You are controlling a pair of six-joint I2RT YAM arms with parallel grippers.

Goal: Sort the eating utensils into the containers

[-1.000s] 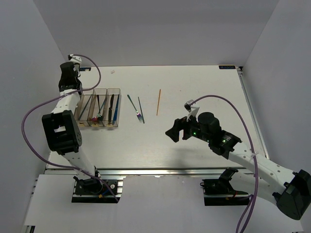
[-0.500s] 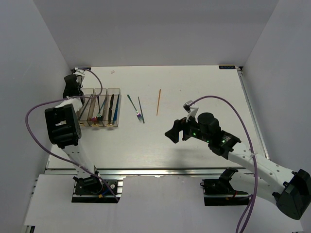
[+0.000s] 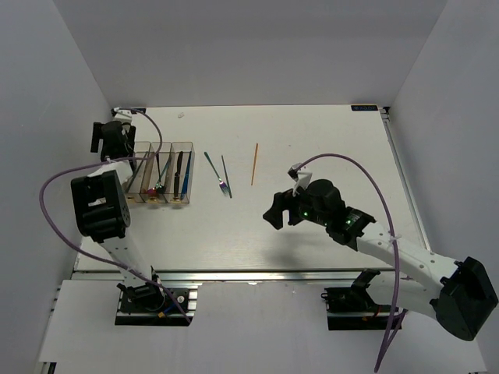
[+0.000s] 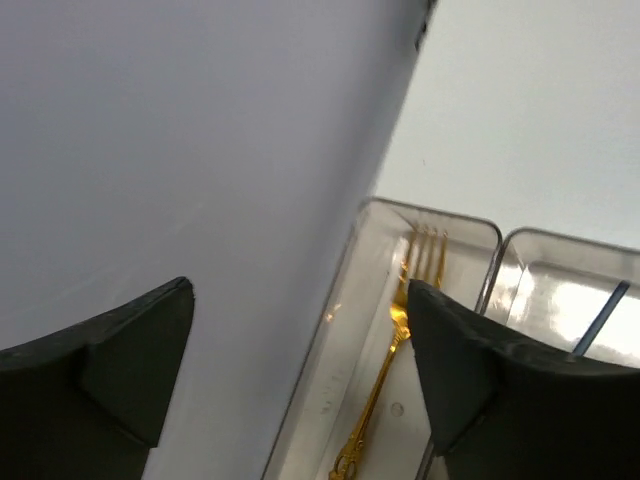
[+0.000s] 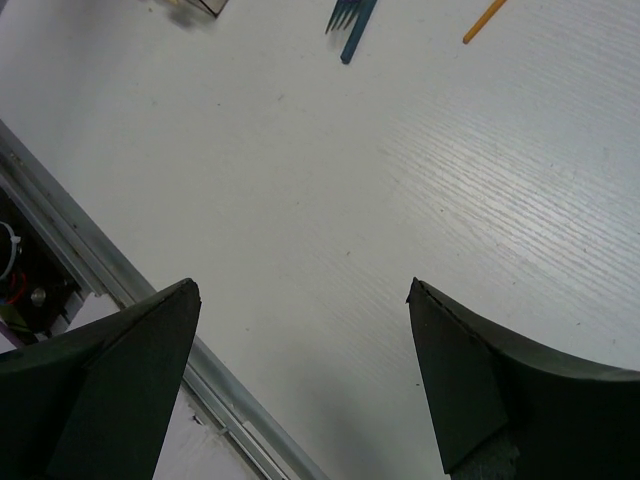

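Note:
The containers [image 3: 182,143] are a row of clear bins at the table's left. My left gripper [image 3: 117,150] hangs open over the leftmost bin [image 4: 345,330]; a gold fork [image 4: 382,395] lies in that bin beside my right finger [image 4: 500,390], free of both. A blue stick [image 4: 600,318] lies in the bin beside it. Other bins hold a black utensil [image 3: 178,173] and a teal one [image 3: 159,173]. On the table lie a teal utensil [image 3: 210,164], a blue fork [image 3: 225,178] and an orange stick [image 3: 254,164]. My right gripper [image 3: 274,215] is open and empty over bare table.
The side wall [image 4: 180,150] stands close against the leftmost bin. The table's near metal rail [image 5: 120,285] runs just behind my right gripper. In the right wrist view the blue fork's end [image 5: 350,20] and the orange stick's tip [image 5: 485,15] show at the top edge.
My left gripper dropped toward the leftmost bin and opened, letting go of the gold fork there. My right gripper has come down a little.

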